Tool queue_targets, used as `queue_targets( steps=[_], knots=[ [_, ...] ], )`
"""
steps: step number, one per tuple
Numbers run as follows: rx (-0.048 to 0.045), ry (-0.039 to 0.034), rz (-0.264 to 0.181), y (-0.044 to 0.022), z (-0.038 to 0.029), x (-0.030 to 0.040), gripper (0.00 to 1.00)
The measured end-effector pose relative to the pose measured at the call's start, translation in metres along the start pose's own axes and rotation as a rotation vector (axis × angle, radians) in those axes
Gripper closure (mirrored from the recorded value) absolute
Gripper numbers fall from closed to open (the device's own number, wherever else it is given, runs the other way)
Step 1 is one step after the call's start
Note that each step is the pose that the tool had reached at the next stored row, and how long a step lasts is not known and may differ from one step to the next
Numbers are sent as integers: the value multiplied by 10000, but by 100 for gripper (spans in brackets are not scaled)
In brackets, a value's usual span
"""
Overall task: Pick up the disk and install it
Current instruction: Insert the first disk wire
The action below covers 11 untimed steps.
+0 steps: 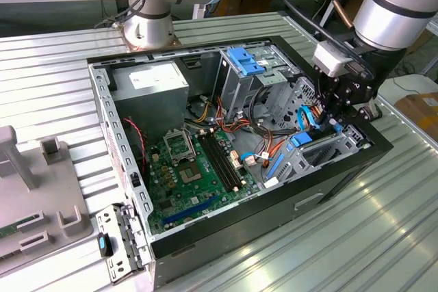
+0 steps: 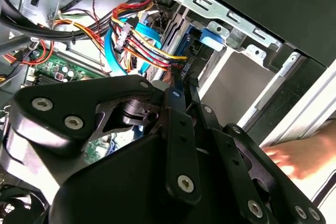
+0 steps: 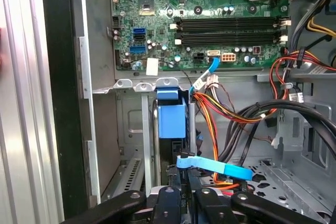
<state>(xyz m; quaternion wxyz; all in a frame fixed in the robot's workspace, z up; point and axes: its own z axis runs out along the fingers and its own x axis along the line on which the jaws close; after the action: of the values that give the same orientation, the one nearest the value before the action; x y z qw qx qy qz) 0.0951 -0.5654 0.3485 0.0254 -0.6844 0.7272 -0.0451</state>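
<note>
Disk (image 3: 172,121) position: it stands on edge in the metal bay (image 3: 131,85) at the front corner of the open computer case (image 1: 274,203), on the exterior view's right. It is held on edge so that its blue bracket lines up with the narrow slot.

The gripper (image 3: 181,174) is lowered into the case directly behind the disk. Its fingers (image 2: 176,95) are drawn close together and are judged to be clamped on the disk's dark rear edge, leaving only a narrow gap. The disk is judged to be partly seated.

The case is laid on its side on the ribbed table (image 1: 342,251), so the bay is reached from above.

Items counted:
- one disk
- one gripper
- one flat blue cable (image 3: 220,169), which crosses just beside the fingertips
- one grey power box (image 1: 154,83)
- one blue latch (image 1: 243,59) on the upper cage
- two blue sockets (image 3: 139,31) on the circuit board (image 3: 157,3)
- one person's hand (image 2: 294,161), resting outside the case wall
</note>
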Motion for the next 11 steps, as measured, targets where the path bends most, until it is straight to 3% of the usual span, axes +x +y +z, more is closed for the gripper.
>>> queue_targets(
  steps=[11],
  knots=[
    [1, 16, 6, 2, 21, 3, 83]
  ],
)
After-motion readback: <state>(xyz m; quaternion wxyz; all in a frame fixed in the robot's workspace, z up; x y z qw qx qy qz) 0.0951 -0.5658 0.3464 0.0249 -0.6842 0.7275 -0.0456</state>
